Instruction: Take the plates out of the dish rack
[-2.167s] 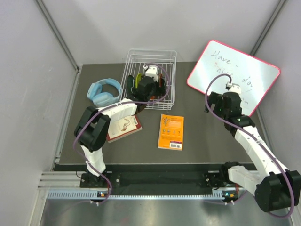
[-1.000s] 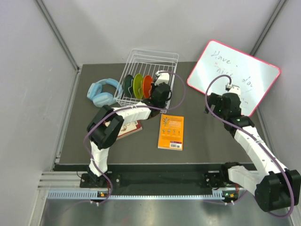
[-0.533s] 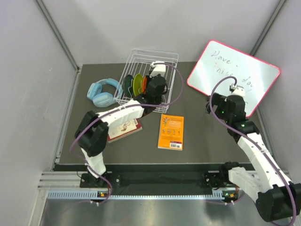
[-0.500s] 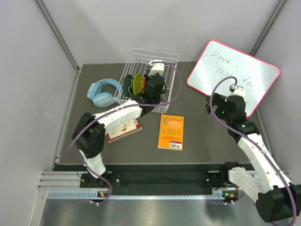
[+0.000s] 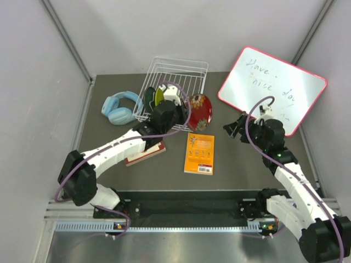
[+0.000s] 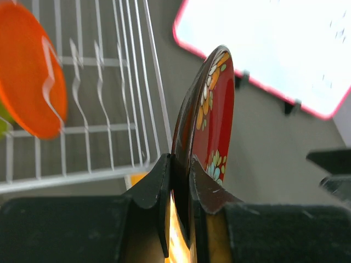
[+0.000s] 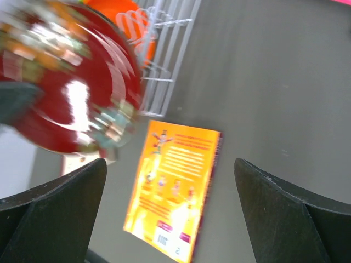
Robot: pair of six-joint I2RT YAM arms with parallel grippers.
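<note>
My left gripper [image 5: 174, 111] [image 6: 181, 164] is shut on the lower rim of the dark red floral plate [image 5: 199, 111] [image 6: 211, 118]. It holds the plate edge-up just past the right side of the white wire dish rack [image 5: 178, 59] [image 6: 109, 109]. In the rack stand the dark teal plate [image 5: 149, 97], the lime plate [image 5: 157, 95] and, in the left wrist view, the orange plate [image 6: 30, 71]. My right gripper [image 5: 235, 127] [image 7: 171, 181] is open with nothing in it, a little right of the red plate [image 7: 71, 93], which shows blurred.
An orange book [image 5: 199, 153] [image 7: 175, 189] lies below the held plate. Another book [image 5: 143, 152] lies under the left arm. Blue headphones [image 5: 120, 107] sit left of the rack. A pink-framed whiteboard [image 5: 271, 87] leans at the back right.
My left gripper has pulled the red plate out of the rack and carried it to the rack's right side. The right arm has swung left toward the plate, still open.
</note>
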